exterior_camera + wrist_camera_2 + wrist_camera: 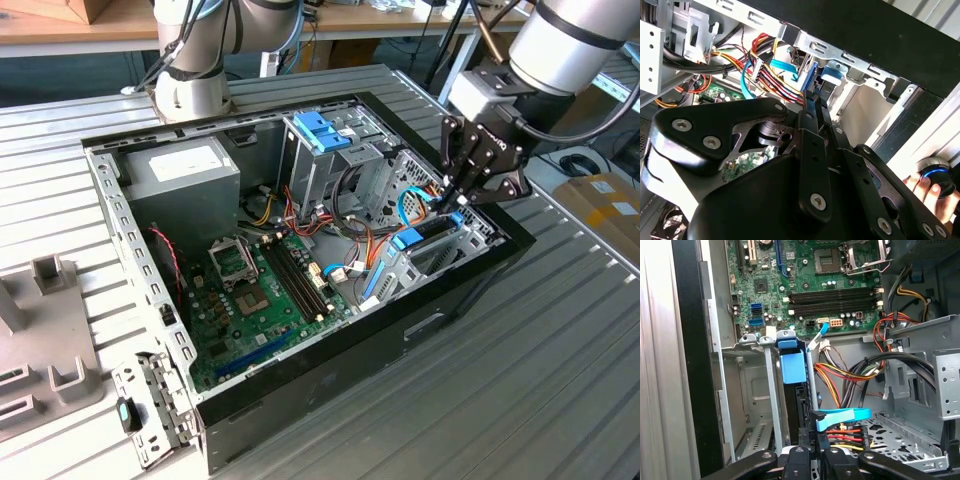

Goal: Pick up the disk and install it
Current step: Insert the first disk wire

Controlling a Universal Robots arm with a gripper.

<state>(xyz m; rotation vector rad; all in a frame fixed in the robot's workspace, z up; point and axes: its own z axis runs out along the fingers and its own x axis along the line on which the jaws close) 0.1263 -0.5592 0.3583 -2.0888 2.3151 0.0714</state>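
Fingertips of the gripper (812,452) nearly together, pinching the top edge of the disk (792,367), its blue carrier upright in the drive bay (747,390). Mostly sunk between the bay's metal rails, blue tab proud of them; full seating impossible to judge. Beyond, motherboard (810,285) bare. In the exterior view, gripper (455,200) low over the bay at the case (330,385) front.

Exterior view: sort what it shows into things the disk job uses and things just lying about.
In the job:
- the disk, standing on edge in the drive bay
- the gripper, right at the disk

Lying about:
- grey power supply box
- blue handle on the cage
- loose metal bracket
- cardboard box
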